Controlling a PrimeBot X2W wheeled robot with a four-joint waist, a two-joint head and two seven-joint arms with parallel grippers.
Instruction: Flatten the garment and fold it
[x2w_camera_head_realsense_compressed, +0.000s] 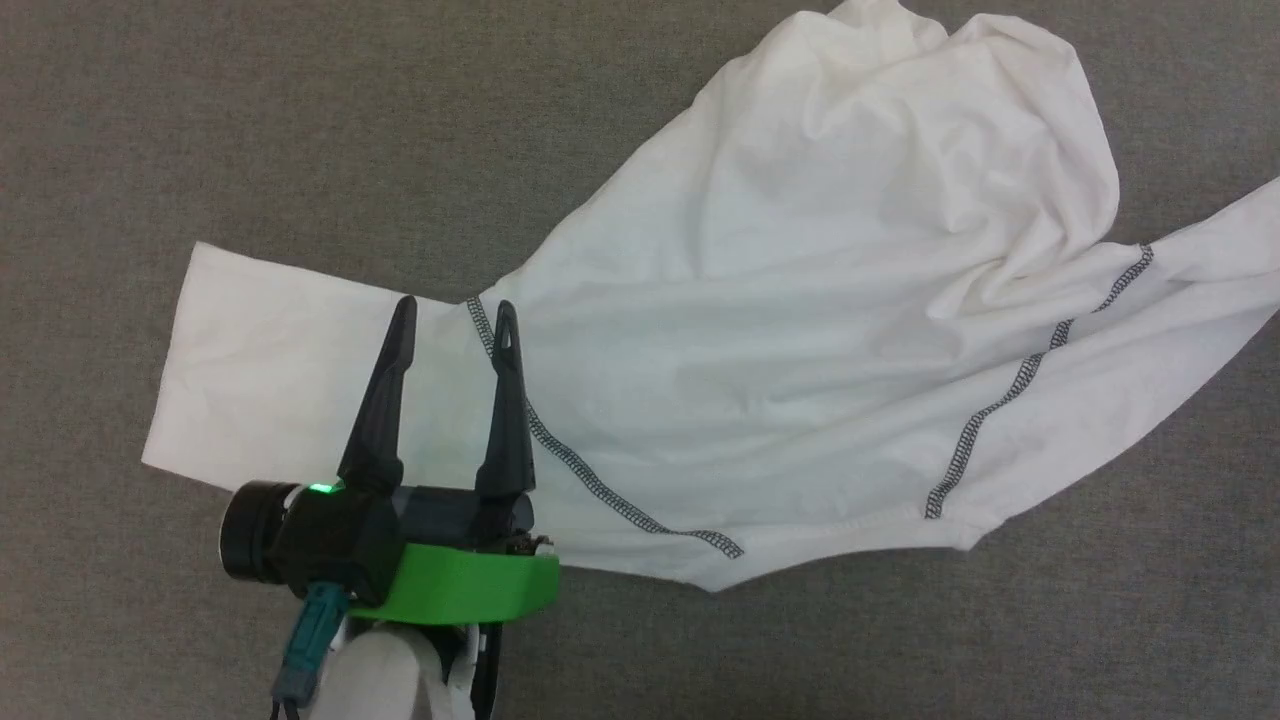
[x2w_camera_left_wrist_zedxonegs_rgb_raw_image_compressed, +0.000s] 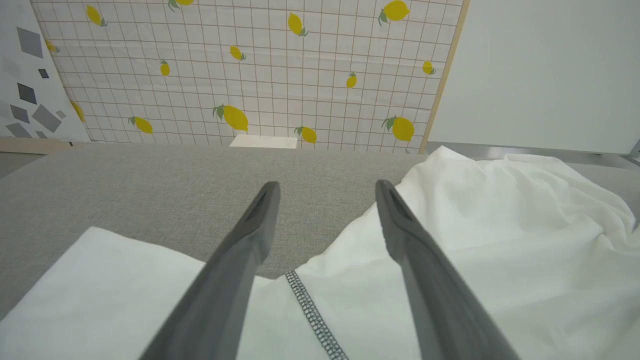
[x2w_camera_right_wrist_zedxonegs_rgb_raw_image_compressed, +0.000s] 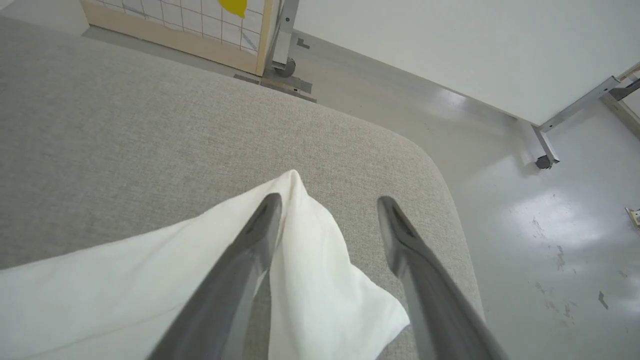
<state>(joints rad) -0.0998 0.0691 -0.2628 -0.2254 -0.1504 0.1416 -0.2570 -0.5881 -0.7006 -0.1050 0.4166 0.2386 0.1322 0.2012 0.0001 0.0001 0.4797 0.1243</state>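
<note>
Your grey counter (x2w_camera_head_realsense_compressed: 200, 120) carries the shirt (x2w_camera_head_realsense_compressed: 800, 300), spread out but rumpled at its far part, with one sleeve lying flat toward your left and another end reaching near a rounded corner of the counter. Your left end effector (x2w_camera_head_realsense_compressed: 455, 318) hangs released over the flat sleeve beside the stitched seam. Your right end effector (x2w_camera_right_wrist_zedxonegs_rgb_raw_image_compressed: 328, 200) is released too, fingers spread astride that cloth end.
</note>
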